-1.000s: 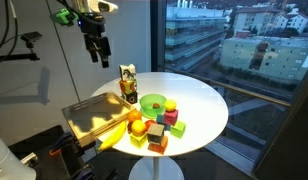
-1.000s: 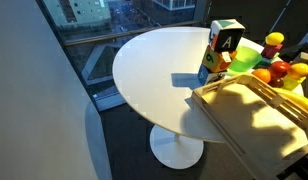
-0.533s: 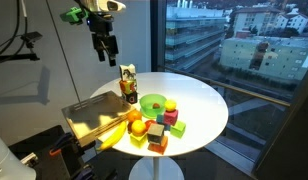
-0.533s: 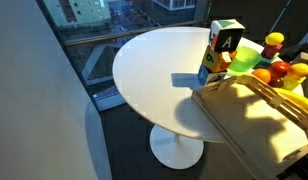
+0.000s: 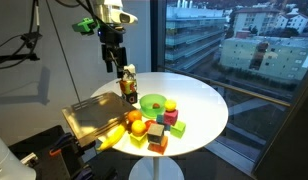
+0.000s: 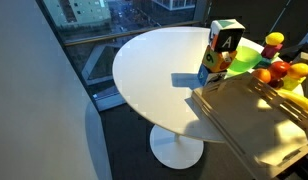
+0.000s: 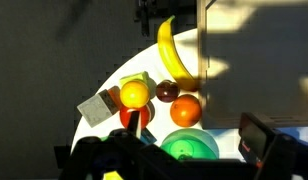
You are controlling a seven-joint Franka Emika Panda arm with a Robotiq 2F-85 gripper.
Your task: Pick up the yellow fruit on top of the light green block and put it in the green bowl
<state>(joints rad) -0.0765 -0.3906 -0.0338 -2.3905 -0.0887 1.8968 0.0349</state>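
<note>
The yellow fruit (image 7: 134, 93) sits on the light green block (image 7: 144, 78), which shows beneath it. The fruit also shows in both exterior views (image 5: 171, 105) (image 6: 274, 40). The green bowl (image 5: 152, 103) stands beside it on the round white table and shows in the wrist view (image 7: 190, 146). My gripper (image 5: 115, 64) hangs open and empty high above the table's back edge, over the stack of letter blocks, well apart from the fruit and the bowl.
A stack of three letter blocks (image 5: 128, 82) stands under the gripper. An orange fruit (image 7: 184, 110), a dark red fruit (image 7: 167, 90), a banana (image 7: 174, 55) and several coloured blocks (image 5: 160, 131) lie near the bowl. A flat tray (image 5: 94, 115) overhangs the table.
My gripper has moved sideways toward the table and a little lower, and is now over the stack of letter blocks. The objects on the table have not moved.
</note>
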